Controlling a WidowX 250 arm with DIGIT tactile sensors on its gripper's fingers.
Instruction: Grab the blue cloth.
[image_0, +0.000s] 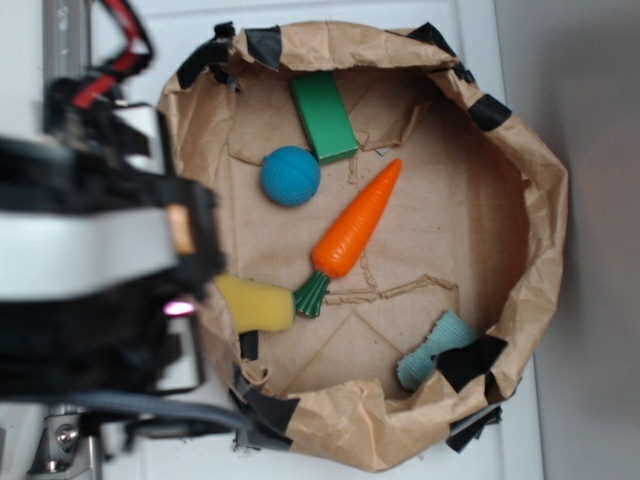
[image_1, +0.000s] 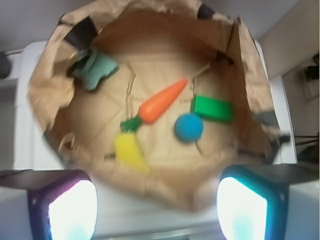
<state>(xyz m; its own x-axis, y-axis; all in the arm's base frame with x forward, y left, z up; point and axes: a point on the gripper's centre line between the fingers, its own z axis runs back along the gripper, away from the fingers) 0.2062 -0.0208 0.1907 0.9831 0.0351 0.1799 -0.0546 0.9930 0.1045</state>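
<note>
Tool (image_1: 157, 210) spread wide, empty, outside bag. Blue cloth (image_1: 94, 70) at far-left wall: cross over carrot (image_1: 161, 102), descend centred.

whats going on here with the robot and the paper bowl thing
A robot arm hangs at the edge of a brown paper basin, its hand open and holding nothing. Inside lie a carrot, a blue ball, a green block and a yellow piece. The blue cloth sits untouched by the far rim.
</note>
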